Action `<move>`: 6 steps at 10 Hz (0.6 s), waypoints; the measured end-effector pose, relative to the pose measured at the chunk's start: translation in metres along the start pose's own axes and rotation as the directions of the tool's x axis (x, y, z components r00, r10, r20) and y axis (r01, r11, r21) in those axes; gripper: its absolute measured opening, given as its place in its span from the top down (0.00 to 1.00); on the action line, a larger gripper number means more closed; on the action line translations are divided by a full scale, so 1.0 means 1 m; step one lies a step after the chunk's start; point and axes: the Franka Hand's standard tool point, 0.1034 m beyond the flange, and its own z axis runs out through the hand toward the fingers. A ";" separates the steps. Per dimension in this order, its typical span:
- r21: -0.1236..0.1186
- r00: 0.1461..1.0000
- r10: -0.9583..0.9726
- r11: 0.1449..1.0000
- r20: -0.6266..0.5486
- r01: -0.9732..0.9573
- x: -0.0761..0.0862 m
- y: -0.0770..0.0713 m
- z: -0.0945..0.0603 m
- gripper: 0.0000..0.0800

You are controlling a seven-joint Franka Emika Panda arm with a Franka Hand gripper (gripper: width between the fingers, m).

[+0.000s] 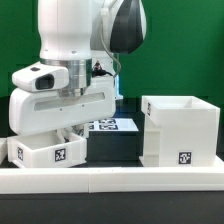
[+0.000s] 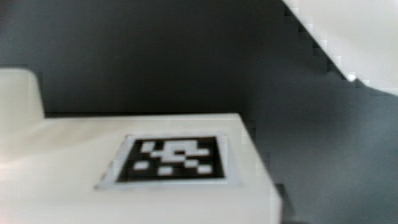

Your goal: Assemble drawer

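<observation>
The large white cube-like shell (image 1: 180,128) stands at the exterior view's right, open at the top, with a tag low on its front. A small white open-top tray (image 1: 50,152) with a tag sits at the exterior view's left. My gripper (image 1: 70,131) is straight above this tray, and its fingers reach down past the tray's rim. Their spacing is hidden by the hand. The wrist view shows a blurred white tagged surface (image 2: 175,160) very close, with no fingers in it. I cannot make out a second tray.
The marker board (image 1: 112,124) lies on the black table between the tray and the shell. The long low white border wall (image 1: 120,180) runs along the front. A white edge (image 2: 347,45) crosses the wrist view's corner.
</observation>
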 end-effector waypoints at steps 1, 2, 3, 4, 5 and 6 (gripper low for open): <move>0.000 0.998 -0.058 0.998 0.001 0.058 0.000 0.000 0.000 0.95; -0.009 0.988 -0.154 0.988 0.002 0.154 0.000 0.001 0.000 0.95; -0.043 0.957 -0.289 0.956 0.001 0.289 0.003 -0.004 -0.002 0.95; -0.033 0.935 -0.354 0.934 0.011 0.355 0.003 -0.009 -0.003 0.95; -0.019 0.894 -0.447 0.894 0.031 0.448 0.003 -0.011 -0.003 0.95; -0.013 0.874 -0.484 0.875 0.034 0.485 0.003 -0.009 -0.004 0.95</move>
